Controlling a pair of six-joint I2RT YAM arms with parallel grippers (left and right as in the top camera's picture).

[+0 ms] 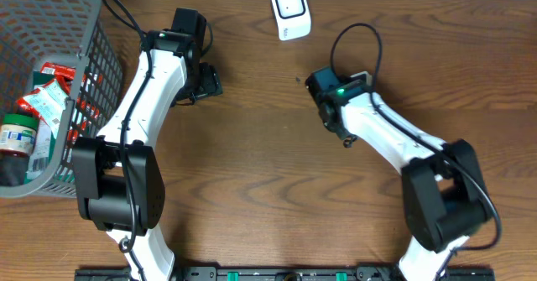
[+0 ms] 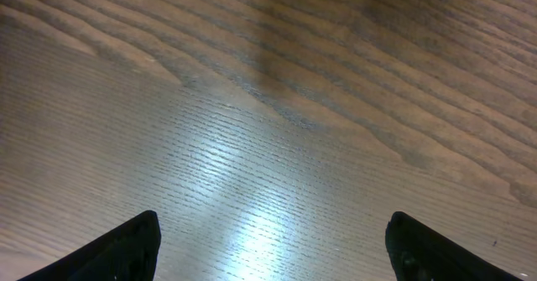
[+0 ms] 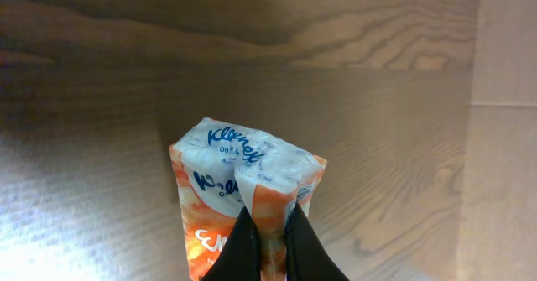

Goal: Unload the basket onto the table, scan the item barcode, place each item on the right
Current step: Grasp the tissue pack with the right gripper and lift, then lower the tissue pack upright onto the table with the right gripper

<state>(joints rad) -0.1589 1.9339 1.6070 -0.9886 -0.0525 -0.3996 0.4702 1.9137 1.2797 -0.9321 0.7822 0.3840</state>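
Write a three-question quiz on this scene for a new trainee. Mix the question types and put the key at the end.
1. Multiple choice: what is the right gripper shut on?
A) a jar
B) a tissue pack
C) a cable

2. True or false: the left gripper is holding something.

3. Fill in: seen from above, the scanner lies beyond both grippers, and the basket stands on the robot's ____ side.

Key: 1 B; 2 false, its jaws stand wide open over bare wood; 3 left.
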